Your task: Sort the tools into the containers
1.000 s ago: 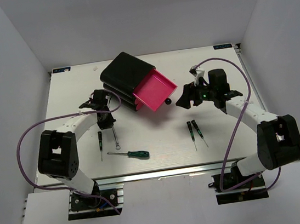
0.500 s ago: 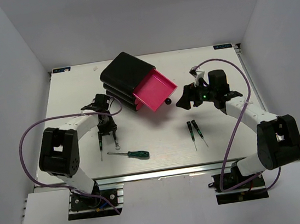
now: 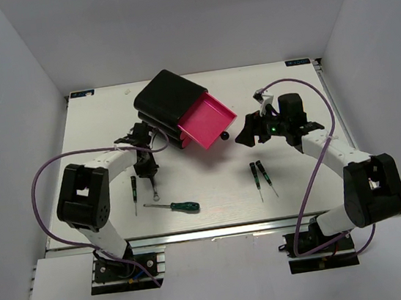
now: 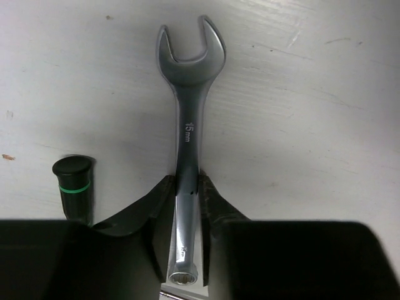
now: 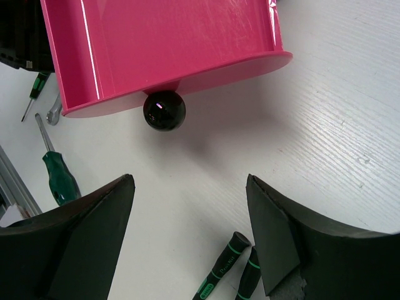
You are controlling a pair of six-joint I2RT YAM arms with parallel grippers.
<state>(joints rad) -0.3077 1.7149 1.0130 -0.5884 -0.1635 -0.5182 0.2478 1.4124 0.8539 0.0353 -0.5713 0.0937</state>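
Left jaws: pinching the shank of the small silver open-end/ring wrench (image 4: pixel 187 125), one finger tight on each side, near the ring end. The wrench lies flat on the white worktop (image 3: pixel 301 181), open end pointing away from the wrist. A thin black-handled precision screwdriver with a green band (image 4: pixel 72 187) sits just beside it, apart from the fingers.

Right jaws: spread wide, holding nothing, hovering in front of the black round knob (image 5: pixel 164 110) of the pulled-out magenta-pink drawer (image 5: pixel 175 44).

Further out, the green-handled screwdriver (image 3: pixel 186 207) and two more black precision screwdrivers (image 3: pixel 260 174) lie loose on the worktop. The drawer looks empty.

Step as I read it: grasping the wrench, first tool to sort.

Next move needs a lift straight up, a check the grip holds, then a carry right to the open drawer of the black rounded box (image 3: pixel 168 99). Release low.
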